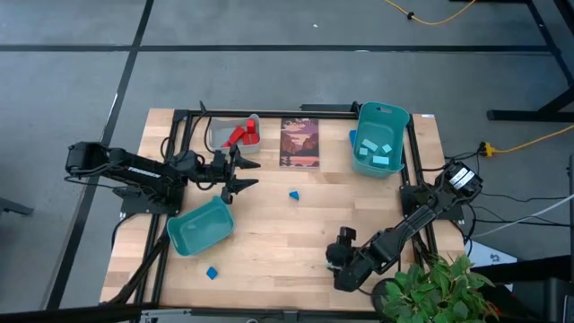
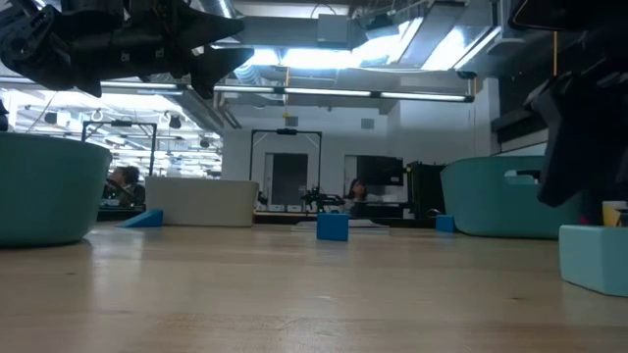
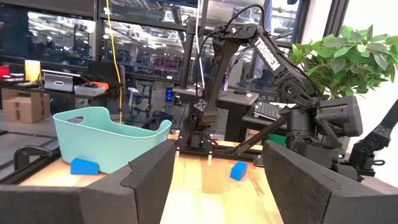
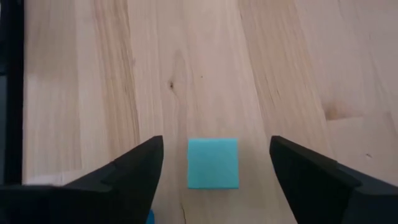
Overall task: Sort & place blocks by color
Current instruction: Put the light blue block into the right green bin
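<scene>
A light cyan cube (image 4: pixel 212 163) lies flat on the wooden table near its front right. My right gripper (image 4: pixel 216 143) slants down over it, open, one finger on either side and clear of it. The low view shows the same cube (image 2: pixel 594 257) under that gripper. Loose dark blue blocks lie at mid-table (image 1: pixel 293 194), near the front left (image 1: pixel 212 273) and beside the far right bin (image 1: pixel 352 136). My left gripper (image 1: pixel 240 174) waits open above the table's left part, holding nothing.
A teal bin (image 1: pixel 401 135) at the far right holds light cyan blocks. A grey bin (image 1: pixel 215 135) at the far left holds red blocks. Another teal bin (image 1: pixel 199 226) sits front left. A dark picture card (image 1: pixel 300 142) lies between the far bins. A plant (image 1: pixel 430 292) stands front right.
</scene>
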`<act>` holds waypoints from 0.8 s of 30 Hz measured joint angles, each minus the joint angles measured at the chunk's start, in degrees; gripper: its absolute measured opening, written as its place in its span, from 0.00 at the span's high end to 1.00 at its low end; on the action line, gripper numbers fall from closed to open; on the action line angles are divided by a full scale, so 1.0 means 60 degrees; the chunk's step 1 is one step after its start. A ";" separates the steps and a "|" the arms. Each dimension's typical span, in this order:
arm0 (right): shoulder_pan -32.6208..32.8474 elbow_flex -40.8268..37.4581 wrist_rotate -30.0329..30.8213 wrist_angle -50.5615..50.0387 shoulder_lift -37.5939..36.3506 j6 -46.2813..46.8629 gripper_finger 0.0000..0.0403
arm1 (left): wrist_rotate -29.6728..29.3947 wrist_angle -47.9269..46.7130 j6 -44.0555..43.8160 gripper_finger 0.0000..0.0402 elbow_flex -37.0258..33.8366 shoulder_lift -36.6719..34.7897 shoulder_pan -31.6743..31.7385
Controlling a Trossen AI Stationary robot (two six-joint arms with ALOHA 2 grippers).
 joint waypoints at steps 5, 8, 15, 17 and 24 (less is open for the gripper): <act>-0.0004 -0.0001 -0.0032 -0.0041 0.0000 -0.0027 0.26 | 0.0000 0.0000 -0.0004 0.41 0.0000 0.0000 0.0000; -0.0005 0.0000 -0.0664 -0.0032 0.0000 -0.0242 0.26 | 0.0002 0.0000 -0.0004 0.41 0.0000 0.0000 0.0000; -0.0477 0.0002 -0.1592 -0.0055 0.0080 0.0253 0.26 | 0.0003 -0.0004 -0.0004 0.41 0.0000 0.0000 0.0000; -0.0589 0.0002 -0.1583 -0.0059 0.0076 0.0095 0.26 | 0.0004 -0.0003 -0.0007 0.41 0.0000 0.0000 0.0000; -0.0707 0.0002 -0.2269 -0.0088 0.0076 -0.0011 0.27 | 0.0007 -0.0004 -0.0010 0.41 0.0000 0.0000 0.0000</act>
